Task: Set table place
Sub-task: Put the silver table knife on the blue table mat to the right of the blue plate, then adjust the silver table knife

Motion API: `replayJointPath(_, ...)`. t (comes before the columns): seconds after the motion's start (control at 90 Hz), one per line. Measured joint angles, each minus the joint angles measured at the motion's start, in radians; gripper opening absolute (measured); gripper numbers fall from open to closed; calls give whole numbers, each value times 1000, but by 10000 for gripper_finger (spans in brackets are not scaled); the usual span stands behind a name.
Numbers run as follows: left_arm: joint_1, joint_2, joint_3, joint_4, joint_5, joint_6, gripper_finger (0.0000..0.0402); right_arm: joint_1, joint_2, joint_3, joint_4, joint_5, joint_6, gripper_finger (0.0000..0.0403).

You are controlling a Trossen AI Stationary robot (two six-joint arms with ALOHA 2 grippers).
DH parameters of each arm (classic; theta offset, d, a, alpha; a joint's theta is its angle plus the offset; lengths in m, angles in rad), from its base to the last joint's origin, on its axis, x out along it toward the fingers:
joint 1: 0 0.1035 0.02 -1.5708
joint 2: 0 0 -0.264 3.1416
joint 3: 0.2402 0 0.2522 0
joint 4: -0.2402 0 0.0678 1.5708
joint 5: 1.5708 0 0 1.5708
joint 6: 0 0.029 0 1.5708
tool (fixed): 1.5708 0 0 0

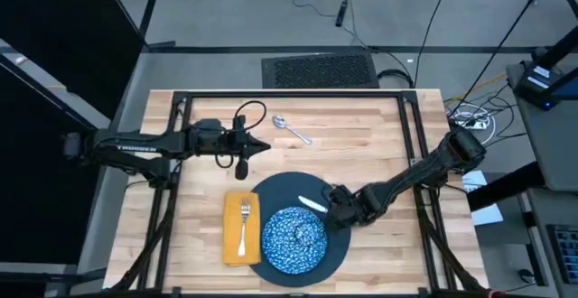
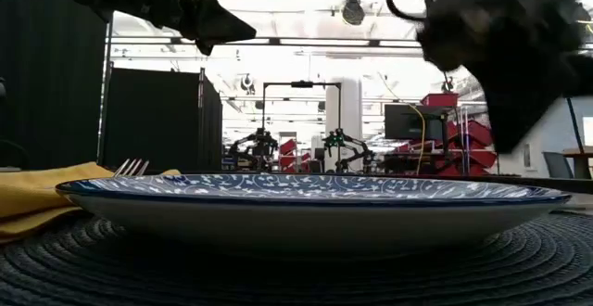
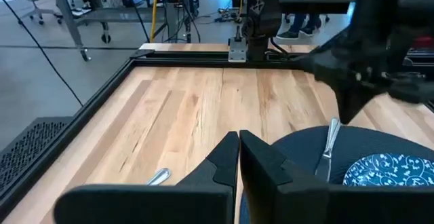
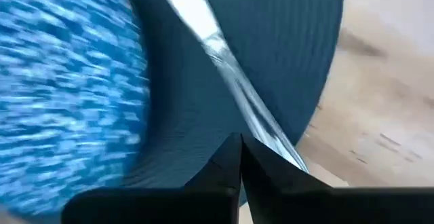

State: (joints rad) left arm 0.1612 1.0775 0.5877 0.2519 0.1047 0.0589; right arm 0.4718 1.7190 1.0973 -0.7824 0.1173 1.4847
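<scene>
Plank counter [image 1: 361, 162]: right fingers [image 4: 239, 149] closed, empty, above knife [image 4: 224, 54] at plate's [image 1: 312, 192] 2 o'clock; left fingers [image 3: 239, 157] closed, empty; workshop behind.

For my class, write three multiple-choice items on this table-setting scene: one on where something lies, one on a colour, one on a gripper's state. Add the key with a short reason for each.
1. Where does the fork lie?
A. On the yellow napkin
B. In the bowl
C. On the bare wood beside the spoon

2. What colour is the large round plate under the bowl?
A. Red
B. Dark slate-blue
C. White

3. How are the fingers of the left gripper?
A. Wide open
B. Shut on the spoon
C. Shut, holding nothing

Key:
1 A, the high view shows the fork lengthwise on the napkin, left of the plate.
2 B, its dark blue rim shows around the speckled bowl.
3 C, the left wrist view shows the fingers together with nothing between; the spoon lies apart on the table.
</scene>
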Motion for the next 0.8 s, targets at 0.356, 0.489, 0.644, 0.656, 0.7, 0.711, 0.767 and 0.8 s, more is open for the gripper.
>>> replayJointPath(0.356,0,0,0,-1,1,-27,0,10,16,3,-38,59,-137,13)
replayJointPath(0.489,0,0,0,0,1,-27,0,15,16,3,-28,35,-213,59)
replayJointPath(0.644,0,0,0,1,0,-27,0,16,16,3,-18,31,-280,128)
replayJointPath(0.656,0,0,0,1,0,-27,0,16,16,3,-15,31,-285,132)
replayJointPath(0.7,0,0,0,1,0,-27,0,15,16,3,-5,31,-297,148)
replayJointPath(0.711,0,0,0,1,0,-27,0,15,16,3,-4,31,-298,152)
replayJointPath(0.767,0,0,0,1,0,-27,0,15,17,3,-2,30,-303,166)
replayJointPath(0.8,0,0,0,1,0,-27,0,15,19,3,6,30,-309,171)
